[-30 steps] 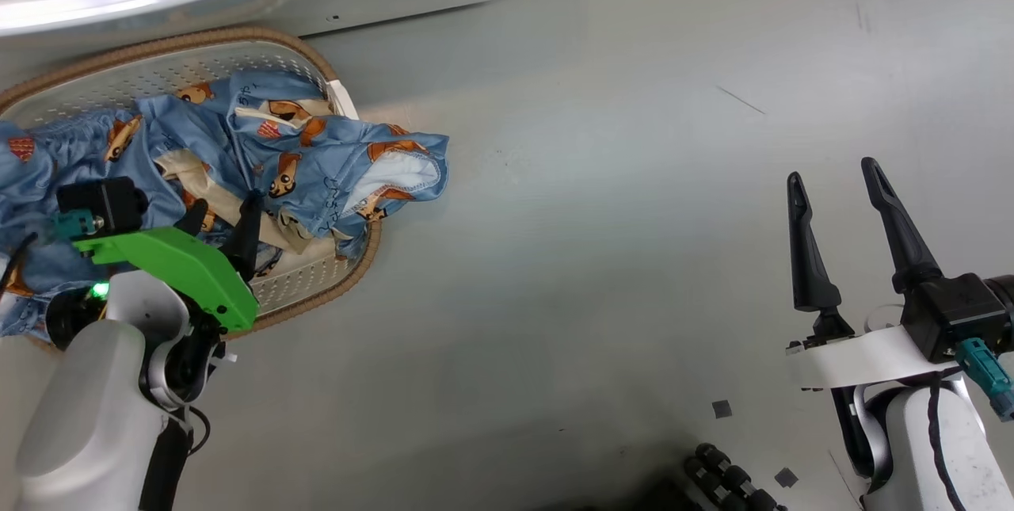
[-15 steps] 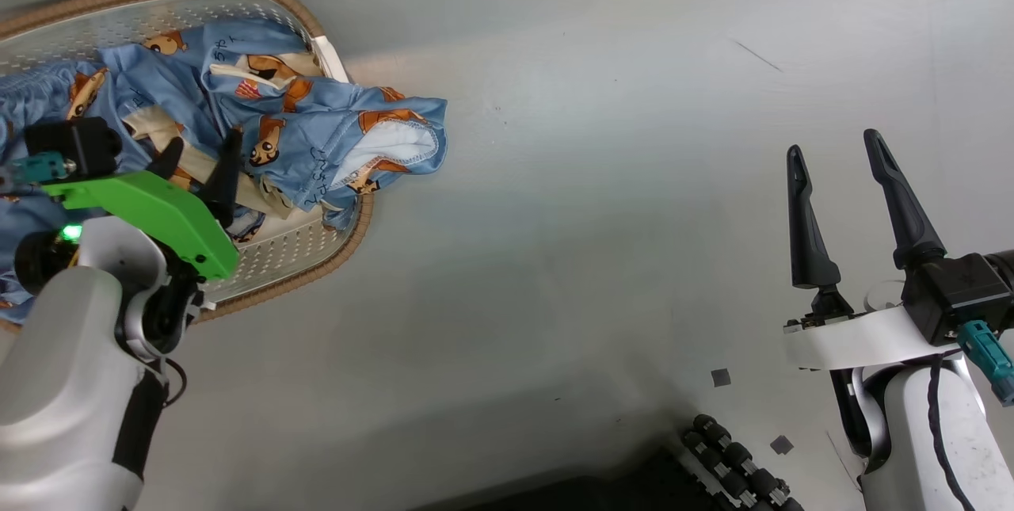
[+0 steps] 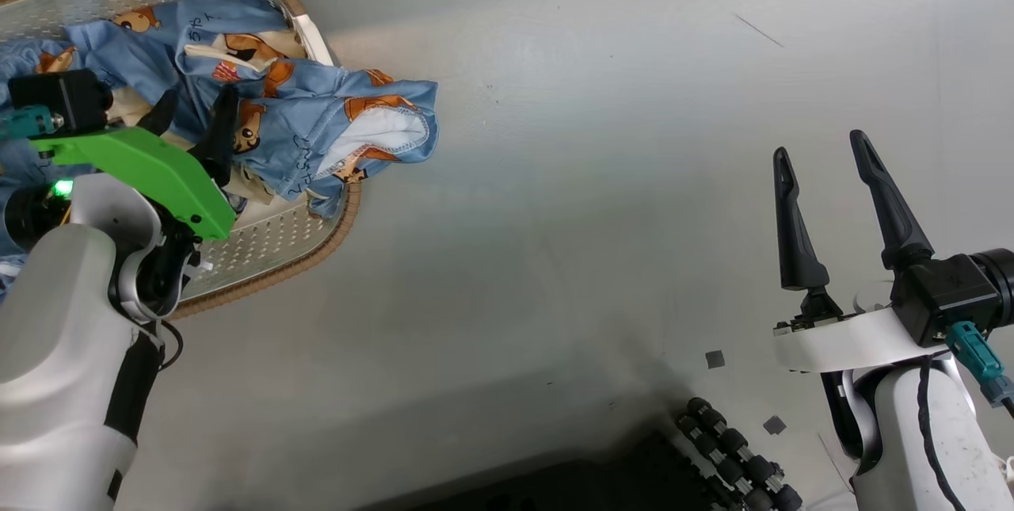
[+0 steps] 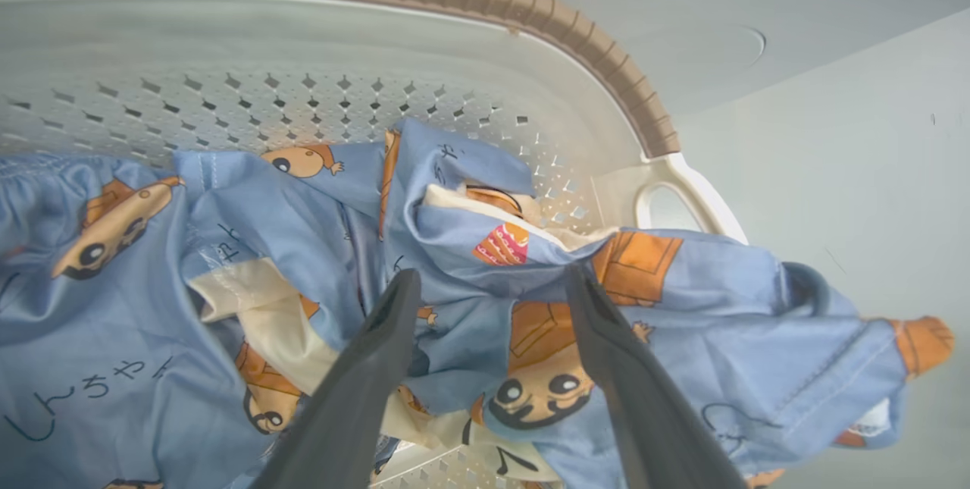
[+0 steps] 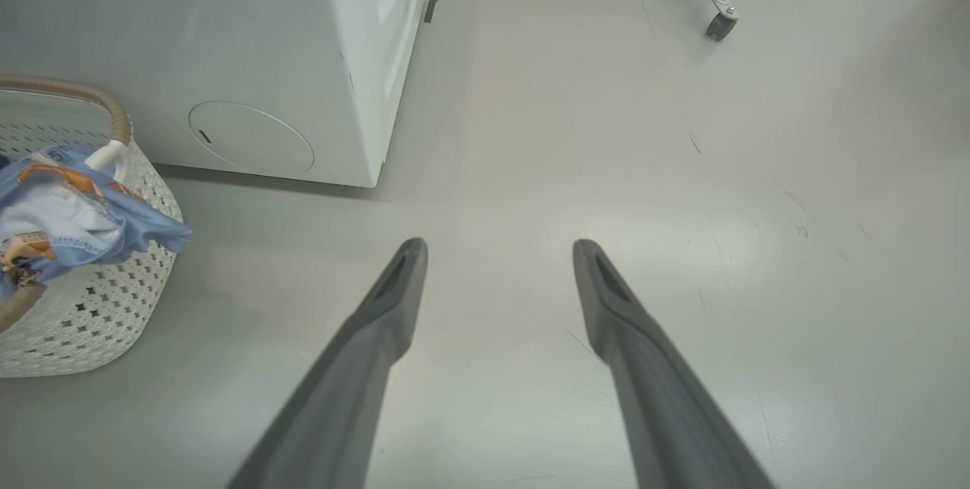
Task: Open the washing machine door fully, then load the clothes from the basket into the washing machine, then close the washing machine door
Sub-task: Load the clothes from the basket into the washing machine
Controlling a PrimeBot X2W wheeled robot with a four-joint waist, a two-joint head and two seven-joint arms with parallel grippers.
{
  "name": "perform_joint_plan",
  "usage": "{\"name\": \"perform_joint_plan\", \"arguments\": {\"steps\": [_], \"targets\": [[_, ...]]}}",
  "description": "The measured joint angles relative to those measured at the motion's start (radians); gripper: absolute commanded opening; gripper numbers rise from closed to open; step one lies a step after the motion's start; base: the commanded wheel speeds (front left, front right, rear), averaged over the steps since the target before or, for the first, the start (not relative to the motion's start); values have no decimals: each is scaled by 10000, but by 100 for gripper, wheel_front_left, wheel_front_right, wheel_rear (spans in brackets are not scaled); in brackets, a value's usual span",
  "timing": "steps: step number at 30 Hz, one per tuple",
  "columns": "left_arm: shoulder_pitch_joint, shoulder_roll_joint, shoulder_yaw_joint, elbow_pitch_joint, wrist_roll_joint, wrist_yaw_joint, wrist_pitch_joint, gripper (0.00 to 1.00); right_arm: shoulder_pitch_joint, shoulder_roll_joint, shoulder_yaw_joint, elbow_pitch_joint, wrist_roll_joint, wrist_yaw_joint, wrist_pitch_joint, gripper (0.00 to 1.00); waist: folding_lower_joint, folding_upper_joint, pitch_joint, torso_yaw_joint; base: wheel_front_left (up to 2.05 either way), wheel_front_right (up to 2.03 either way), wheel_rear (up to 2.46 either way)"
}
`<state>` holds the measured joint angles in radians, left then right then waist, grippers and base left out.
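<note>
Light blue cartoon-printed clothes (image 3: 317, 119) lie lengthwise across the cream perforated plastic basket (image 3: 269, 245), one end spilling over its right rim. Above them the left gripper (image 3: 198, 95) stands spread; the right gripper (image 3: 821, 144) is spread, empty.

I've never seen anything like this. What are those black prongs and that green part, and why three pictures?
You're looking at a two-armed robot doing laundry. The wide picture comes from a camera on its head, looking down at the floor. The black prongs are the fingers of its two tools: the left tool, behind a green bracket, and the right tool. The other two pictures come from cameras on each wrist, looking along that tool's fingers. On the floor stands a cream basket of blue cartoon-print clothes, one piece spilling over the rim, beside the white washing machine. The left tool's open fingers straddle a fold of the clothes; nothing is gripped yet. The right tool hangs open above the floor, empty.
</note>
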<state>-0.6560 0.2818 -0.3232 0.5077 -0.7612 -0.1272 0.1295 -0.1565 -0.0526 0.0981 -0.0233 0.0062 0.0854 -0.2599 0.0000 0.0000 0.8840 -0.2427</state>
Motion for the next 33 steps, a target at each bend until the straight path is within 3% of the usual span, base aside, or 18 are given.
{"name": "perform_joint_plan", "arguments": {"steps": [33], "targets": [[-1473, 230, -1490, 986, -949, 0, -443, 100, 465, -138, -63, -343, -90, -265, 0, 100, 0, 0, 562, 138, 0, 0, 0]]}}
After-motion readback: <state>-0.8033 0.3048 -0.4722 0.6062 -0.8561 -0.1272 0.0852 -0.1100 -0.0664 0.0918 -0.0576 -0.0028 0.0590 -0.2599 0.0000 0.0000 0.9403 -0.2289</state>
